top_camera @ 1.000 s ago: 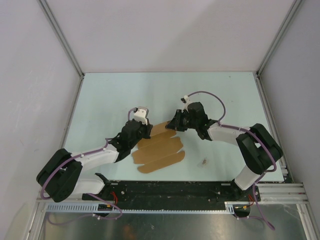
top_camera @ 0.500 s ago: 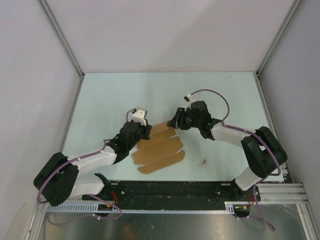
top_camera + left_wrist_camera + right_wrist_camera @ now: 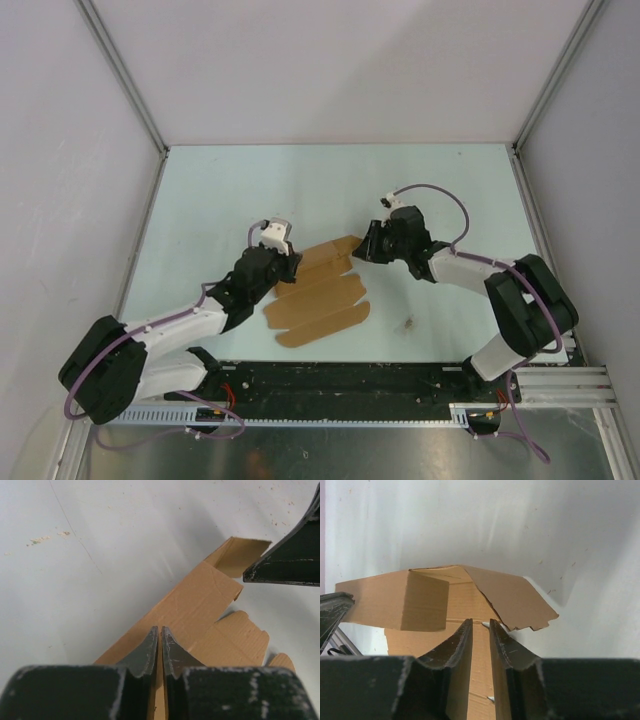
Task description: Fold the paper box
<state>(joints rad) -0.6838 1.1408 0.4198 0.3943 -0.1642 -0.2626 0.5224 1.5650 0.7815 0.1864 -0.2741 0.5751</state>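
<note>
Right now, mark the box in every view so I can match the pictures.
Top external: box at mid-table, lying flat just beyond the arm bases.
Left wrist: box runs from bottom centre up to the right.
Right wrist: box spans the centre and reaches the bottom edge.
Shared landmark: the pale table under it, also seen at and.
</note>
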